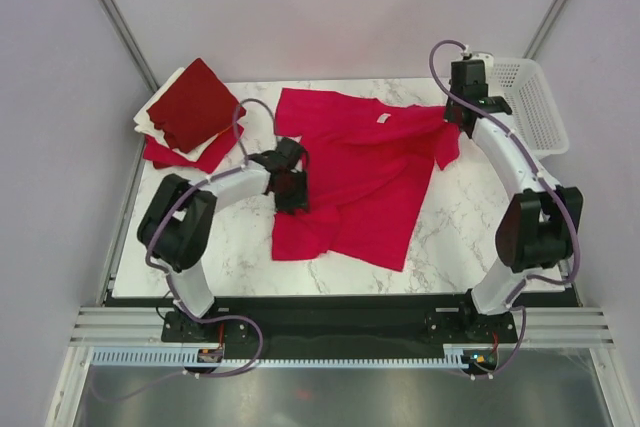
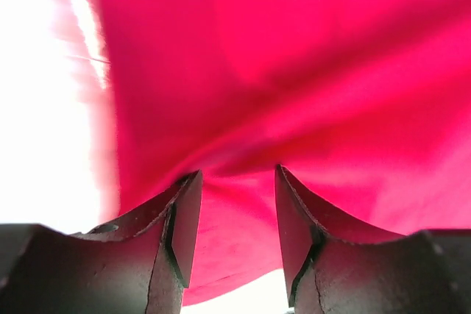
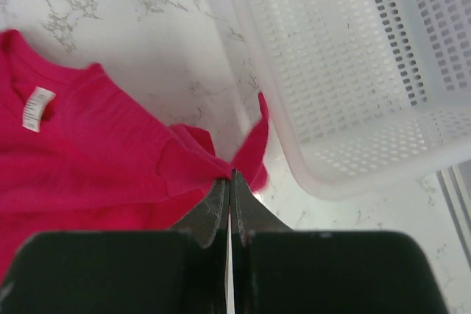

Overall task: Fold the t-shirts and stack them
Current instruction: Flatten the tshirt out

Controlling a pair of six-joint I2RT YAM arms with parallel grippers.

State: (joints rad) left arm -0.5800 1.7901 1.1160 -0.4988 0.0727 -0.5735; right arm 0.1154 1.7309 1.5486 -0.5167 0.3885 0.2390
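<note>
left wrist view shows our left fingers [image 2: 176, 237] half-wide astride a ridge of the crimson t-shirt [image 1: 360, 172] spread mid-way along the table [image 1: 455, 237], the right fingers [image 3: 210, 215] pinching its sleeve near the far right corner, so we should bite deep, then lift both evenly.

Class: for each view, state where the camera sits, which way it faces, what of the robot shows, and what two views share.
Top external: above and behind the arms, looking down at the marble table; both arms show.
Left wrist: on the left arm, close against the crimson t-shirt; its own parted fingers show.
Right wrist: on the right arm, facing down; its fingers pinch the shirt's edge beside the white basket.
Shared: top and right wrist both show basket and neck label.
</note>
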